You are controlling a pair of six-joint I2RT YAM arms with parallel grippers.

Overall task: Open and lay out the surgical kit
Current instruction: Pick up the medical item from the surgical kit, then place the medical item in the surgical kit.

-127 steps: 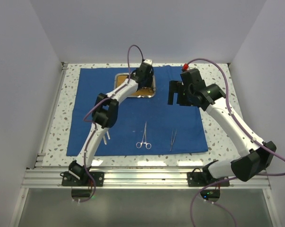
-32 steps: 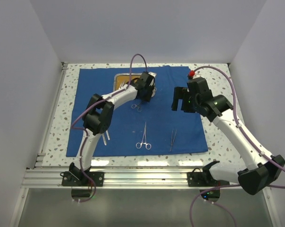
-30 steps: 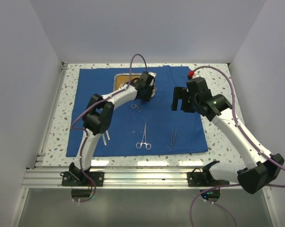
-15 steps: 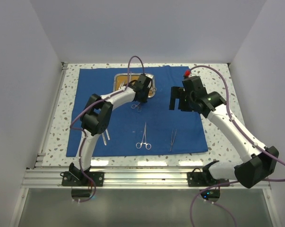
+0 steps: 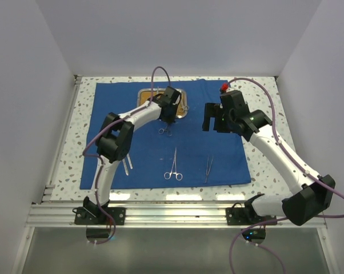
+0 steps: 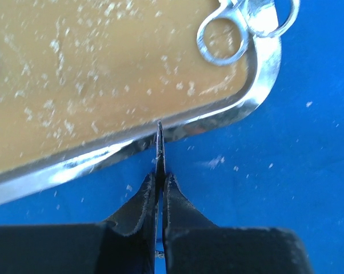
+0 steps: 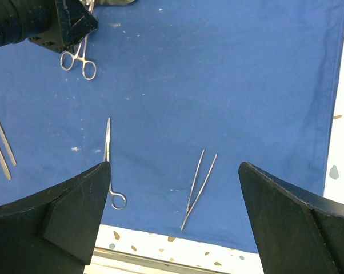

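Observation:
The royal-blue cloth lies spread flat. On its far part sits the steel tray with its orange-brown inside; a ring handle of another tool rests over the tray's rim. My left gripper is shut on a thin ring-handled instrument just in front of the tray; its tip sticks out between the fingers. A clamp and tweezers lie near the cloth's front edge. My right gripper hovers open, holding nothing.
Two separate scalpel handles lie on the cloth beside the left arm's elbow. Speckled tabletop borders the cloth. White walls close in both sides, and a metal rail runs along the near edge.
My left gripper has closed onto the ring-handled instrument and come forward to the tray's front rim. The right arm has stayed nearly in place, still open.

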